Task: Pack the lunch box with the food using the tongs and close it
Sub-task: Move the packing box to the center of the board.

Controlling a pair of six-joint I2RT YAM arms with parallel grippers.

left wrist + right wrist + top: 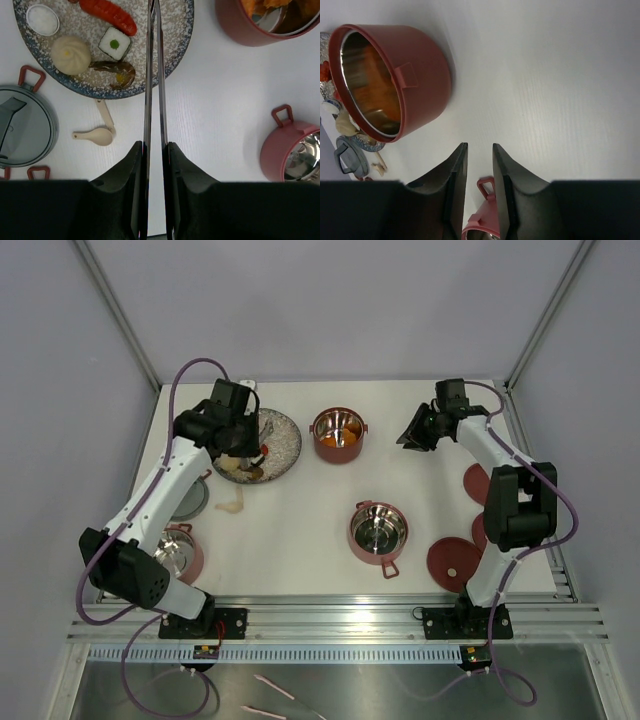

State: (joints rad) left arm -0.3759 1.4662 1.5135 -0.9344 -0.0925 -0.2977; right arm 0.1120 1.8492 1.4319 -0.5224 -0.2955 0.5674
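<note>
Left tool (155, 146) clamps across both arms of thin tongs (148, 75), likely stiff and slippery; right tool (480, 146) part-open, empty.

No text, brand, number or sign can be read in any of the three views. Top view: a small coloured tag (207, 649) at the foot of the left arm and a similar tag (470, 657) at the foot of the right arm may bear print, but both are too small to make out
</note>
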